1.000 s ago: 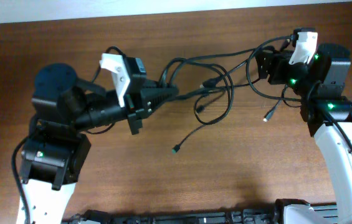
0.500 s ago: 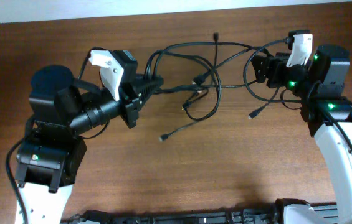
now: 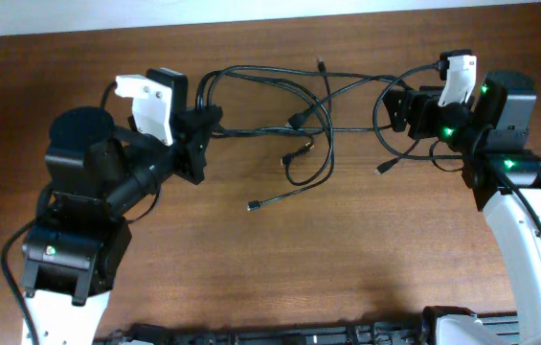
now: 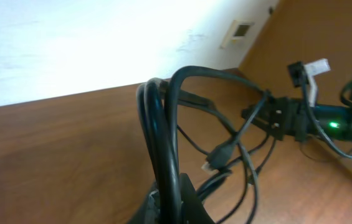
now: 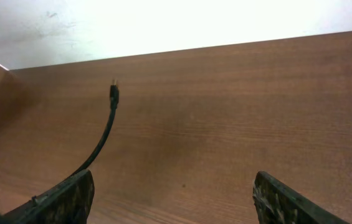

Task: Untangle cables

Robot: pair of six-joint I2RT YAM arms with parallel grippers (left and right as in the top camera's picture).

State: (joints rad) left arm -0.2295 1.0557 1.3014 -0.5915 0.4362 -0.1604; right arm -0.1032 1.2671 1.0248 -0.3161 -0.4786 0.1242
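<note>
The cables (image 3: 294, 123) are several thin black cords in loose crossed loops, stretched above the far middle of the wooden table between my two grippers. My left gripper (image 3: 209, 123) is shut on a bunch of them at their left end. The left wrist view shows the cords (image 4: 163, 137) rising from between its jaws (image 4: 171, 198). My right gripper (image 3: 397, 105) is at the right end of the cables. In the right wrist view its jaws (image 5: 176, 202) are wide apart with nothing between them, and one cord end with a plug (image 5: 114, 93) hangs ahead above the table.
Loose plug ends (image 3: 382, 169) hang above the table at the middle (image 3: 253, 205) and near the right arm. The table's far edge meets a white wall (image 5: 163, 25). The right arm (image 4: 331, 121) shows in the left wrist view.
My left gripper has moved left and toward the far edge with the cables in it, dragging the loops and loose plugs leftward. The right arm has stayed in place.
</note>
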